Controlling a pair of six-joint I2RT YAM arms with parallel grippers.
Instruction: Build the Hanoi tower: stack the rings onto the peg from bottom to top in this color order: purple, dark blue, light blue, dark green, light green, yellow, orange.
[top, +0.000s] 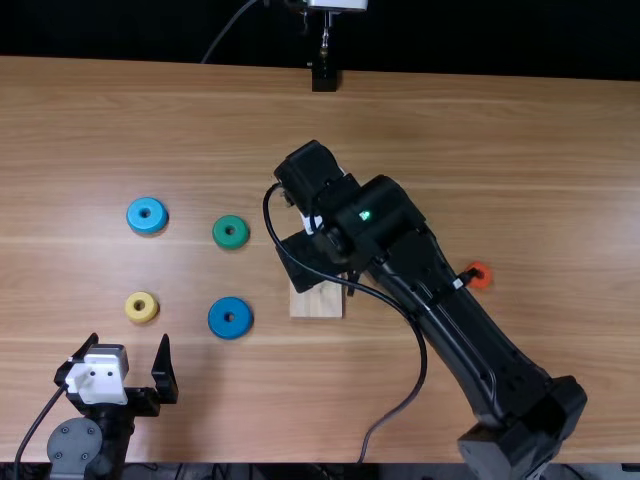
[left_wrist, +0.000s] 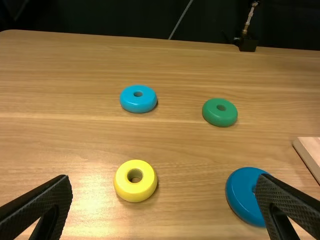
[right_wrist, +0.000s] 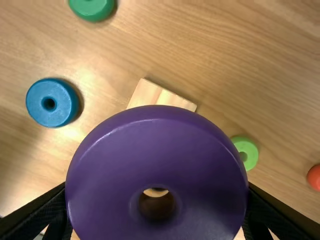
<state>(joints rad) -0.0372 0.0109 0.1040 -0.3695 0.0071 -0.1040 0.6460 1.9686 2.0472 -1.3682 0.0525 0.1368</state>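
Two arms at the table: far nearer to the wooden base (top: 317, 303), the right arm (top: 435, 275), slanting from near right in over the middle; well off at near left, the left arm (top: 76, 440). Right gripper (right_wrist: 157, 202) clamped on the purple ring (right_wrist: 155, 150), fingers on opposite sides of its rim. Left gripper (left_wrist: 164, 180) empty, fingers spread wide.

Below the held ring, the base, partly covered by its rim from the right wrist, far edge peeking past. So, as a judgement, a coming move mainly downward, with a small sideways correction at most; hole's axis roughly upright, apparently. Exact line from hole to peg impossible to tell; hence some risk of catching the peg's top off-centre.

Next in size, the dark blue ring (top: 230, 318), just left of the base. Farther left and far, the light blue ring (top: 147, 216); between, far and left of the base, the dark green ring (top: 230, 233). Right of the base, the light green ring (right_wrist: 245, 153). At left, beyond the left gripper, the yellow ring (top: 141, 307). Farther right, the orange ring (top: 481, 274).
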